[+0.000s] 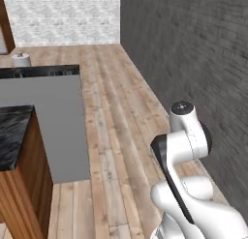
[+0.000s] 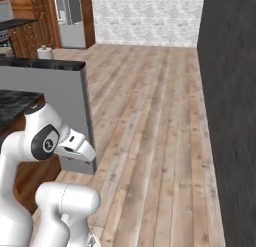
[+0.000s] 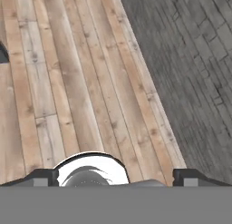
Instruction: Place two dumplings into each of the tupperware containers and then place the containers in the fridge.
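Step in hand, judged: base transit toward the work area; keep the arm tucked clear of the grey panel (image 1: 58, 126) and dark brick wall (image 1: 193, 64). Hand (image 3: 115, 177): tips wide apart, empty, over the plank floor (image 3: 68, 82). Fridge (image 2: 70, 18): far left; dark-topped table (image 1: 14, 131) near left.

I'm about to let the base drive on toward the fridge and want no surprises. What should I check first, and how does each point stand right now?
1. Gripper open and empty: ok, fingertips far apart at the bottom of the hand view, nothing between them.
2. Wooden floor ahead free of obstacles: ok.
3. Clearance from the dark brick wall beside the arm: ok, floor shows between them.
4. Clearance from the grey counter end on the other side: ok.
5. Fridge door open: cannot tell, too far off.
6. Dumplings in containers: cannot tell.
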You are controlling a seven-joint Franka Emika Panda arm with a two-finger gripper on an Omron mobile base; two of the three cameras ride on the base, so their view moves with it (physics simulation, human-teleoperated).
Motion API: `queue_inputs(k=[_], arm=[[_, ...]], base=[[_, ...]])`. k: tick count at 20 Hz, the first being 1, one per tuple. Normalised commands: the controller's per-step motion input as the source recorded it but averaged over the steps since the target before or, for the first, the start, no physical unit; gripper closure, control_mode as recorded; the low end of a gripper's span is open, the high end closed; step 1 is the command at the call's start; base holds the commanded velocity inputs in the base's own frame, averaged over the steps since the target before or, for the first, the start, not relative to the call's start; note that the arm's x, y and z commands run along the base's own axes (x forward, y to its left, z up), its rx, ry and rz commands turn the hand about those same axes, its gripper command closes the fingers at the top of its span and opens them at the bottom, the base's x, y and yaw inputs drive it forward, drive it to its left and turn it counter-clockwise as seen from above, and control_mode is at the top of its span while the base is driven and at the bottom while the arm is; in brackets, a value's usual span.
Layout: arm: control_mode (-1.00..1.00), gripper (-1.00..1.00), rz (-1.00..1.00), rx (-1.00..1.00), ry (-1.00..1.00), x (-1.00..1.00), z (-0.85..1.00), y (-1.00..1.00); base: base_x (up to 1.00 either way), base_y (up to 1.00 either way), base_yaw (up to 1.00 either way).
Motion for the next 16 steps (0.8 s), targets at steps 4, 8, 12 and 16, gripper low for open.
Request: queue_inputs(k=[4,8,12,16], arm=[[1.0,-1.0,0.0,0.0,0.0,0.0,0.0,0.0],[1.0,-1.0,0.0,0.0,0.0,0.0,0.0,0.0],[1.0,-1.0,0.0,0.0,0.0,0.0,0.0,0.0],[1.0,-1.0,0.0,0.0,0.0,0.0,0.0,0.0]], base=[[-0.18,0.73,-0.08],[-0.49,0.7,-0.09],[-0.83,0.62,-0.06],[-0.78,0.73,-0.05]])
